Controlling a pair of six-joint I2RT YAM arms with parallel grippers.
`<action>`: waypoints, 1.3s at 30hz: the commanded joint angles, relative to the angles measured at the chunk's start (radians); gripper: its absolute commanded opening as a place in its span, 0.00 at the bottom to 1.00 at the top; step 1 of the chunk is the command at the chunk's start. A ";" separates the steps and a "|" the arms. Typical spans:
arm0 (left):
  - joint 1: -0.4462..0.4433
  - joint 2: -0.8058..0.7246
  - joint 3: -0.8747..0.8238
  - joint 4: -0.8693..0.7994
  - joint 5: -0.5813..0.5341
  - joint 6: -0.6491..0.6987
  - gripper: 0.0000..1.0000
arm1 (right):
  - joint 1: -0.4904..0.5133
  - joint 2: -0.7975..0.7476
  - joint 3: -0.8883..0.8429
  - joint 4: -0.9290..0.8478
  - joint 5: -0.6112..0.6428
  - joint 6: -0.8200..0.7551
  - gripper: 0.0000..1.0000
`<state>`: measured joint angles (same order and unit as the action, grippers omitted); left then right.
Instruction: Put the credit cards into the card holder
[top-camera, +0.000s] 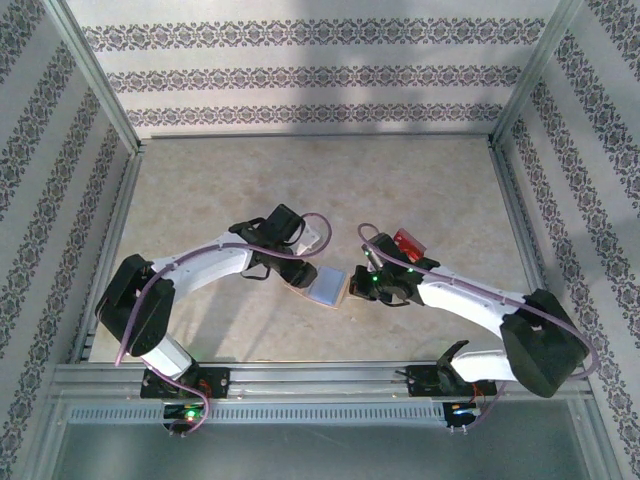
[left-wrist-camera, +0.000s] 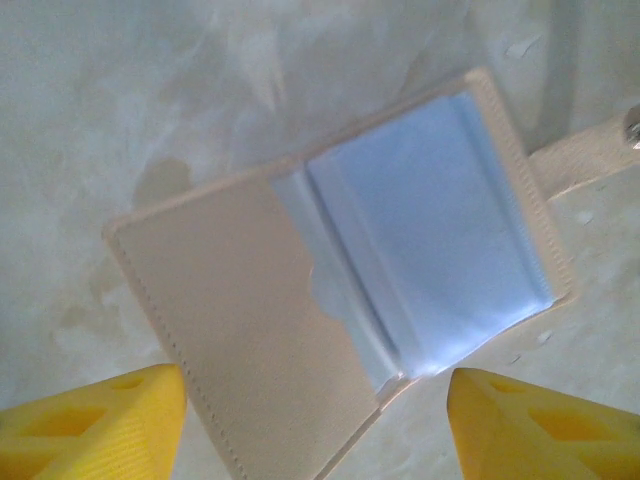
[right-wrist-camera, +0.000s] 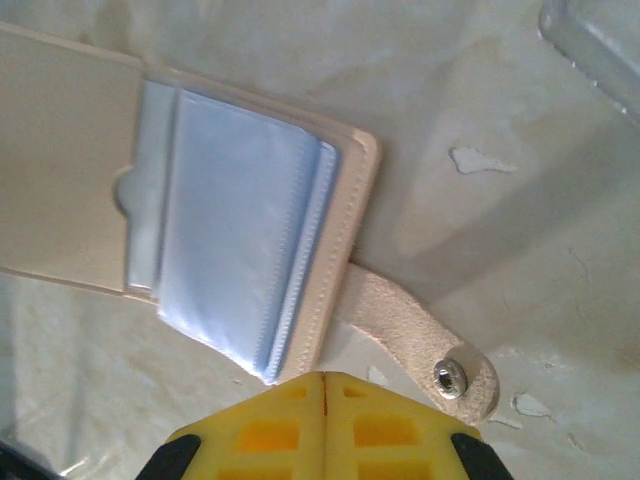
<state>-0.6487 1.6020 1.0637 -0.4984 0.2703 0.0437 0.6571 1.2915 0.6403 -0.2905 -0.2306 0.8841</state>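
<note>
The card holder (top-camera: 328, 285) lies open on the table between my two grippers, tan cover (left-wrist-camera: 250, 330) on one side and pale blue-grey pockets (right-wrist-camera: 240, 220) on the other. Its snap tab (right-wrist-camera: 420, 345) sticks out flat. My left gripper (left-wrist-camera: 315, 440) is open, its yellow fingers (left-wrist-camera: 100, 425) standing wide on either side of the holder's near corner. My right gripper (right-wrist-camera: 325, 380) is shut with nothing in it, tips at the holder's edge beside the tab. A red credit card (top-camera: 407, 242) lies behind the right arm.
A clear plastic edge (right-wrist-camera: 595, 35) shows at the top right of the right wrist view. Metal frame rails (top-camera: 300, 380) and patterned walls (top-camera: 320, 75) bound the beige table (top-camera: 300, 180). The back half of the table has open room.
</note>
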 joint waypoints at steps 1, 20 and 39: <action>-0.012 0.025 0.024 -0.035 0.051 -0.053 0.72 | 0.007 -0.019 0.002 -0.006 0.026 0.013 0.04; -0.046 0.173 0.155 -0.123 0.119 -0.123 0.48 | 0.018 0.181 0.009 0.247 -0.055 0.085 0.00; -0.060 0.280 0.134 -0.065 0.164 -0.201 0.47 | 0.032 0.229 -0.064 0.287 -0.025 0.092 0.00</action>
<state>-0.6949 1.8545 1.2186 -0.5819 0.4164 -0.1322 0.6750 1.5139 0.6029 -0.0032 -0.2729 0.9745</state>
